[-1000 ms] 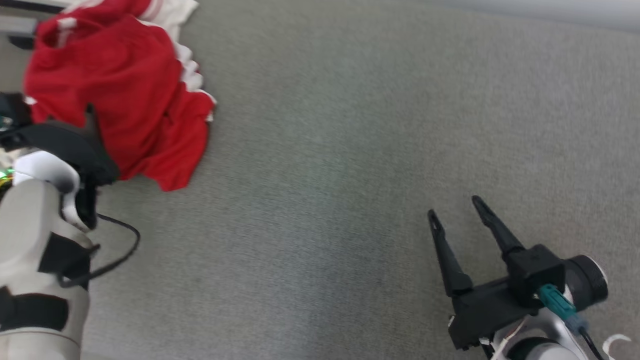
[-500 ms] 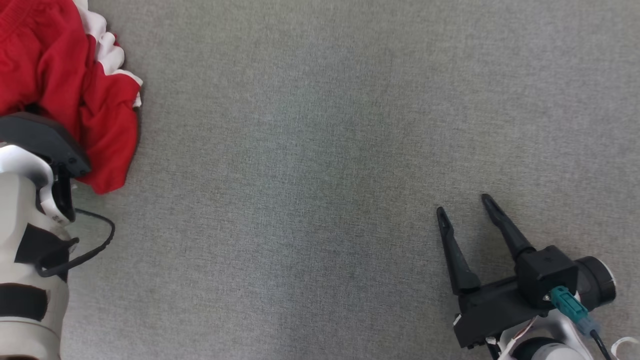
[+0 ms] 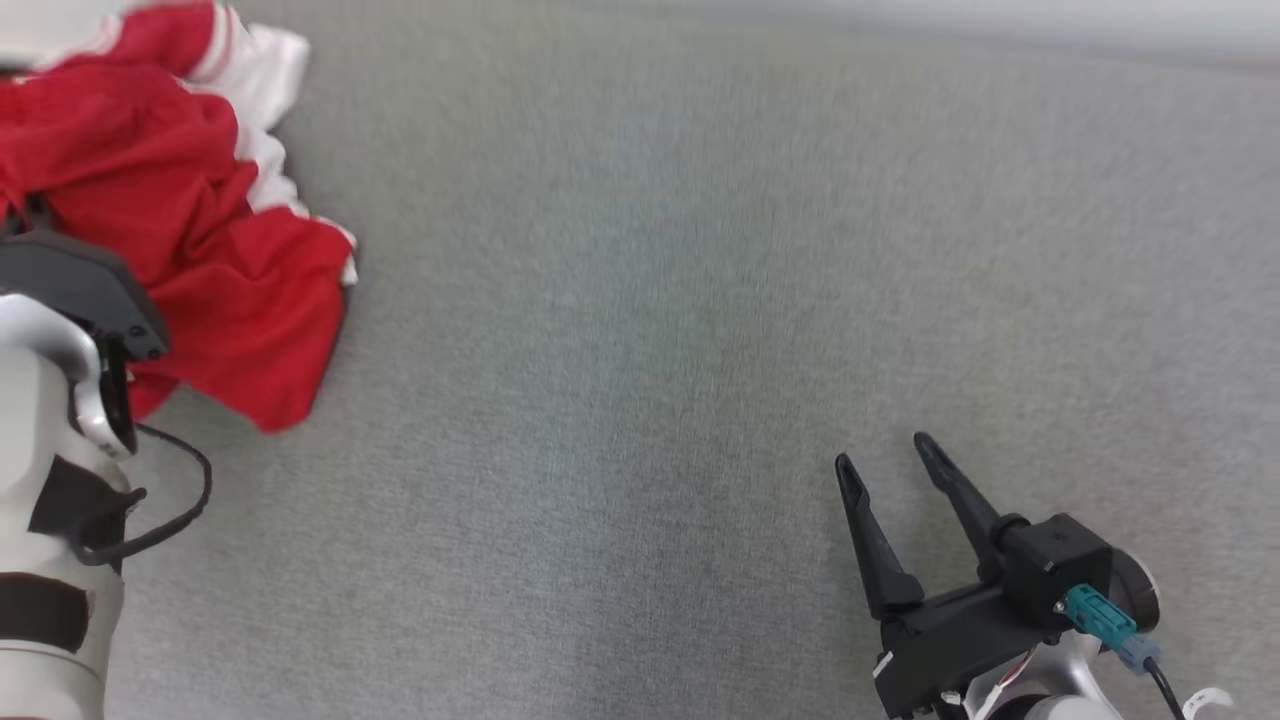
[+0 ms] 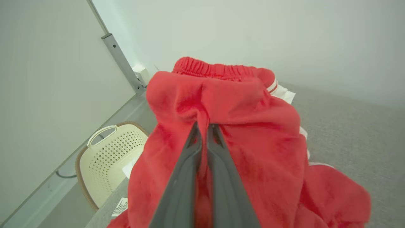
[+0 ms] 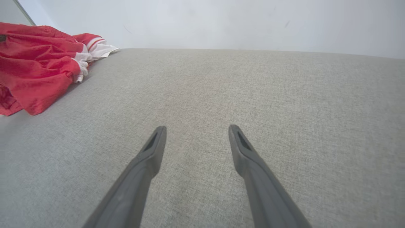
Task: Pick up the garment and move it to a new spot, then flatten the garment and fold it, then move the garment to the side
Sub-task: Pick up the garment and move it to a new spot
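- Since my left claw (image 4: 202,124) is pinched shut on a fold of the red elastic-waisted garment (image 4: 253,139), that arm is the one placed to carry it.
- The garment lies bunched at the far left of the grey worktop (image 3: 700,300), its waistband just past that claw; heaped so, it shows no clear long axis.
- My right claw (image 3: 884,452) stands wide and empty, well apart to the right, with bare worktop between us. I judge the new spot lies that way.
- No brand shows on the cloth. A small printed tag (image 4: 119,206) near the cream laundry basket (image 4: 107,152) is too small to read.
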Tool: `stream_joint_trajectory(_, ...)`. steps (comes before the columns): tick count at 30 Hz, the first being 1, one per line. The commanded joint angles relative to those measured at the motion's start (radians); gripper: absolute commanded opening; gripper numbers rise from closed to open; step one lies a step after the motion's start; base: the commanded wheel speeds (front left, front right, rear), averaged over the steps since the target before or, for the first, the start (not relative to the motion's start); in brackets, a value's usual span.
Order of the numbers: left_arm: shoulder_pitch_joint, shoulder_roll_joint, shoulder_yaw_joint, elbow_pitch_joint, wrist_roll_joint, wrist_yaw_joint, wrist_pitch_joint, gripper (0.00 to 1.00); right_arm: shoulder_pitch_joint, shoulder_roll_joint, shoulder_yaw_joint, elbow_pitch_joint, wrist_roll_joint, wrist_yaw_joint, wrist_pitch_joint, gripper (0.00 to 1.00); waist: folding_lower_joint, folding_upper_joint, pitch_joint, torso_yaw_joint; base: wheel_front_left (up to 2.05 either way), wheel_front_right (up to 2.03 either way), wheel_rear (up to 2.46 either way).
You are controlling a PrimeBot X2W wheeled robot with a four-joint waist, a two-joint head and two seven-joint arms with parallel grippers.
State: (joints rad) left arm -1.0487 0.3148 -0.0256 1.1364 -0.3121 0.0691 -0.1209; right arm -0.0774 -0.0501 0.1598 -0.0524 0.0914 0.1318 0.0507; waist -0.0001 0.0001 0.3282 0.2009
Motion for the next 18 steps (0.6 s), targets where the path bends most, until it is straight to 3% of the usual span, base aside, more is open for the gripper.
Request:
stream_joint_trajectory(1, 0.004, 0.003, -0.007, -0.010, 0.008, -0.002, -0.007, 0.00, 0.006, 0.000, 0.001, 0.006, 0.013, -0.002, -0.008, 1.00, 0.0001, -0.0001, -0.103, -0.007, 0.00, 0.00, 0.00)
stream_joint_trajectory(10, -0.023, -0.052, -0.100, -0.141, 0.051, -0.043, 0.021, 0.00, 0.023, 0.000, -0.018, 0.101, 0.075, -0.002, -0.058, 1.00, 0.0001, -0.0001, -0.263, -0.105, 0.00, 0.00, 0.00)
stream_joint_trajectory(18, 0.027, -0.126, -0.134, -0.297, 0.023, -0.098, 0.066, 0.00, 0.032, 0.000, -0.034, 0.142, 0.093, -0.002, -0.078, 1.00, 0.0001, -0.0001, -0.338, -0.271, 0.00, 0.00, 0.00)
